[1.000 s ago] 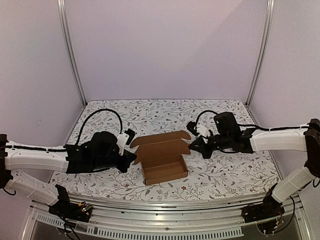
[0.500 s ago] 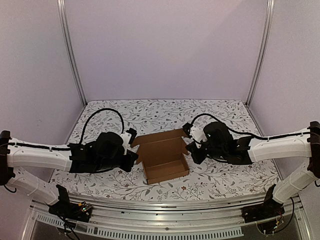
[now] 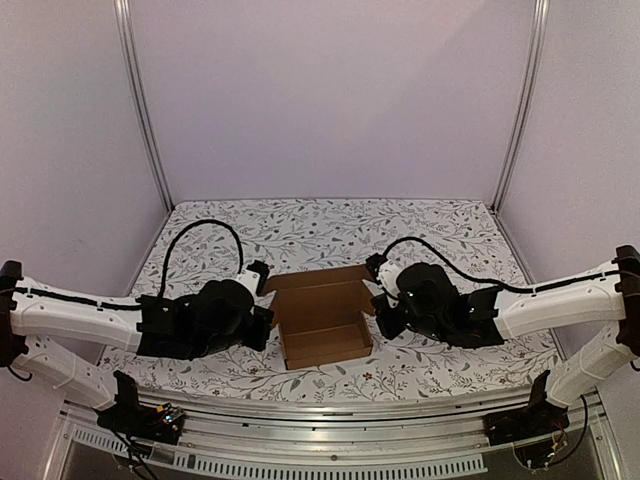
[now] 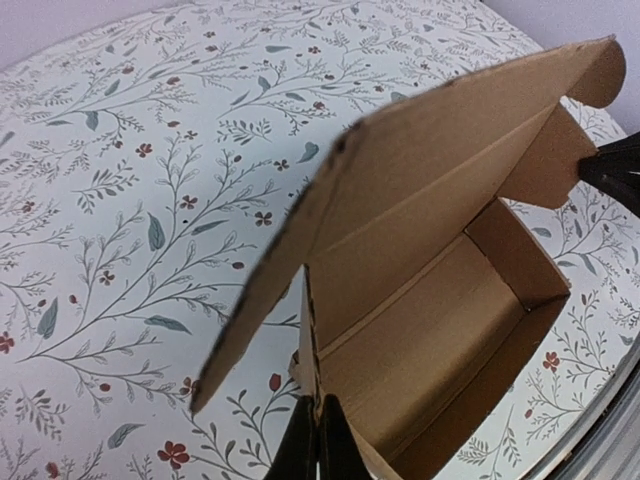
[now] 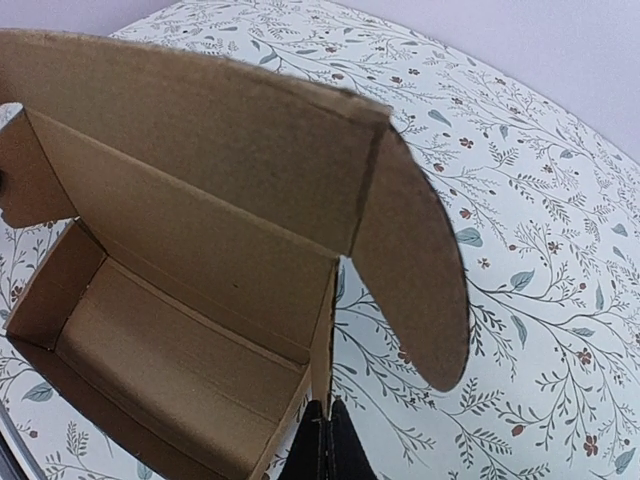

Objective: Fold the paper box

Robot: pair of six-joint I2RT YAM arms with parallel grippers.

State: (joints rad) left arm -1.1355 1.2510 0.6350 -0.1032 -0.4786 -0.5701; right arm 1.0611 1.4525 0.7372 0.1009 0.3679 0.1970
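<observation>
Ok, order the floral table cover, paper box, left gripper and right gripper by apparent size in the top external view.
1. floral table cover
2. paper box
3. left gripper and right gripper look alike, so tied; with their black heads they nearly match the box.

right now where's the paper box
In the top view the paper box sits at the front centre of the table, between the left gripper and the right gripper, each pinching a side flap of the lid.

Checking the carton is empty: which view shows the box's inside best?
Right wrist: the paper box floor shows sharp and bare. Left wrist shows it too, past a blurred flap; top external shows it small.
</observation>
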